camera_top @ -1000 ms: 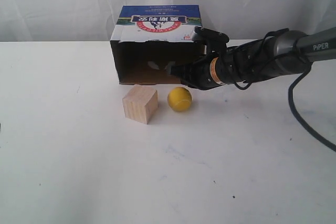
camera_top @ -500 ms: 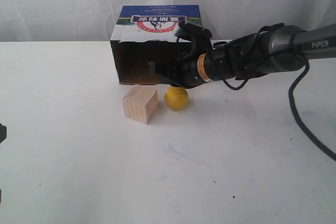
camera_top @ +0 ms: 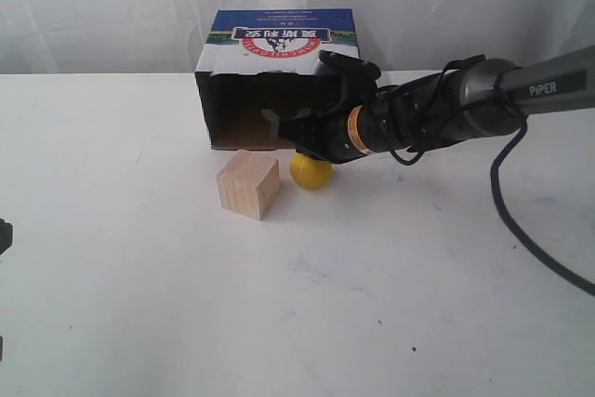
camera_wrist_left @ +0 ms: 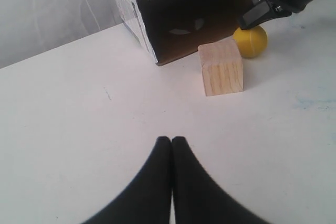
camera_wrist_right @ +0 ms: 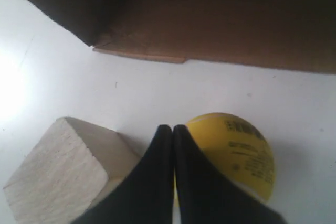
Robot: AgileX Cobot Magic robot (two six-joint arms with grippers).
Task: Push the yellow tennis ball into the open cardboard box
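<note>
The yellow tennis ball (camera_top: 310, 172) rests on the white table just in front of the open cardboard box (camera_top: 279, 44), close to the right of a pale wooden cube (camera_top: 248, 184). My right gripper (camera_top: 303, 134) is shut and empty. It hangs directly over the ball at the box's mouth. In the right wrist view the shut fingertips (camera_wrist_right: 172, 128) sit between the ball (camera_wrist_right: 239, 150) and the cube (camera_wrist_right: 58, 174), with the box floor (camera_wrist_right: 236, 30) beyond. My left gripper (camera_wrist_left: 171, 140) is shut and far back from the ball (camera_wrist_left: 252, 43), the cube (camera_wrist_left: 221, 67) and the box (camera_wrist_left: 189, 19).
The right arm (camera_top: 446, 109) stretches in from the right with a black cable (camera_top: 521, 230) hanging over the table. A white curtain (camera_top: 112, 6) hangs behind the box. The table surface (camera_top: 279, 304) stretches toward the camera.
My right gripper moved left along the box's mouth and stayed at the same height over the ball. The ball shifted slightly left toward the cube.
</note>
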